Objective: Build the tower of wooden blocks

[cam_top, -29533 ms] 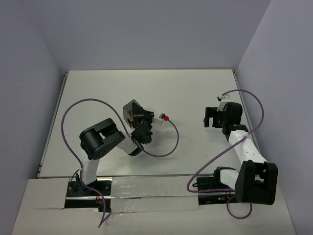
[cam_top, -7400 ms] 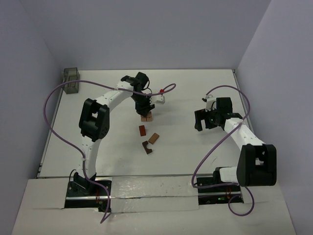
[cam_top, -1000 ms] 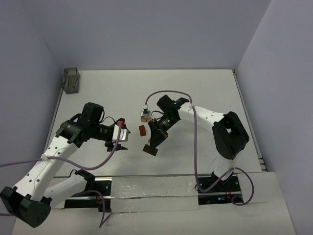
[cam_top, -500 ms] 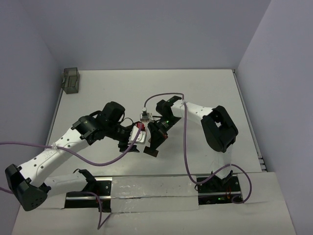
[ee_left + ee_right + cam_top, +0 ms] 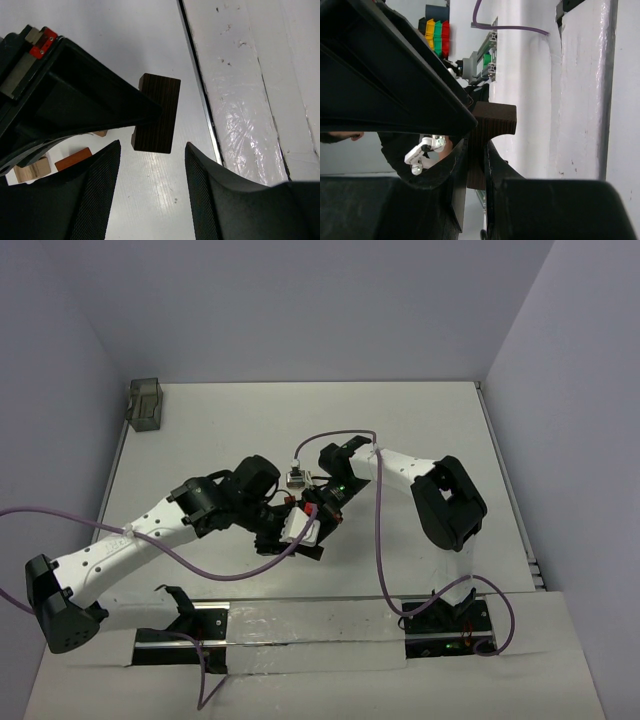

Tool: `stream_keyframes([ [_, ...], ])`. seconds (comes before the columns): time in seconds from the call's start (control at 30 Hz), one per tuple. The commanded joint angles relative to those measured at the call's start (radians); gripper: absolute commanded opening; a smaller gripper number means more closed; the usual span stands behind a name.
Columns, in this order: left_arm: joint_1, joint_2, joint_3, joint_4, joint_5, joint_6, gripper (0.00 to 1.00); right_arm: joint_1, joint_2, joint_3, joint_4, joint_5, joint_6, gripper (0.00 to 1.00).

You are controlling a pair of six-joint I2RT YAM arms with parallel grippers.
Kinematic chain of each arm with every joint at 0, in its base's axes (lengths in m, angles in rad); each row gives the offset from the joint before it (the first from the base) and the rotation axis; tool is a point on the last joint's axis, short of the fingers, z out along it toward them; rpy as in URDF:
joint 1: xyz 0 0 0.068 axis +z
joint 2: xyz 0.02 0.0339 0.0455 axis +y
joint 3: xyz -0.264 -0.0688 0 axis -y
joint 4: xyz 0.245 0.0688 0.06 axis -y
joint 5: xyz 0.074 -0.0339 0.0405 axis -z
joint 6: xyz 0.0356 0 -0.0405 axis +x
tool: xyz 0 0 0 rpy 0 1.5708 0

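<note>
A dark brown wood block (image 5: 157, 112) hangs well above the table, pinched by my right gripper (image 5: 479, 160), which is shut on it. In the right wrist view the block (image 5: 495, 120) sticks out beyond the fingertips. My left gripper (image 5: 153, 155) is open right beside it, nothing between its fingers (image 5: 100, 200), and the block is just ahead of their tips. From above, both grippers meet near the table's front centre, around the dark block (image 5: 310, 552). A tan block (image 5: 30, 167) and a reddish block (image 5: 72, 159) lie on the table behind. A small tan stack (image 5: 297, 478) stands further back.
A grey translucent container (image 5: 145, 405) stands in the back left corner. The table's front edge, a dark metal strip (image 5: 200, 100), runs close to the held block, with crinkled white covering (image 5: 250, 110) beyond it. Purple cables (image 5: 340, 436) loop over both arms.
My left arm has swung right across the table, up to the held dark block, and its jaws have opened. The right gripper has picked up the block.
</note>
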Motion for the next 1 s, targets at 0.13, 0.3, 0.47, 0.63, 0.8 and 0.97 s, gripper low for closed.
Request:
stream_keyframes([
  [0.13, -0.034, 0.008, 0.038, 0.030, -0.053, -0.002, 0.58, 0.000, -0.020, 0.002, 0.046, -0.149, 0.068, 0.00],
  [0.3, -0.046, 0.009, 0.033, 0.033, -0.094, 0.019, 0.56, 0.000, -0.025, -0.001, 0.055, -0.151, 0.081, 0.00],
  [0.47, -0.053, 0.008, 0.024, 0.036, -0.103, 0.024, 0.56, 0.000, -0.028, -0.002, 0.056, -0.154, 0.088, 0.00],
  [0.63, -0.061, 0.010, 0.015, 0.047, -0.108, 0.026, 0.55, 0.000, -0.036, -0.015, 0.081, -0.155, 0.116, 0.00],
  [0.8, -0.073, 0.014, 0.007, 0.061, -0.115, 0.021, 0.55, 0.000, -0.041, -0.019, 0.086, -0.156, 0.123, 0.00],
  [0.97, -0.080, 0.014, -0.009, 0.069, -0.118, 0.030, 0.55, 0.000, -0.048, -0.021, 0.085, -0.156, 0.117, 0.00],
])
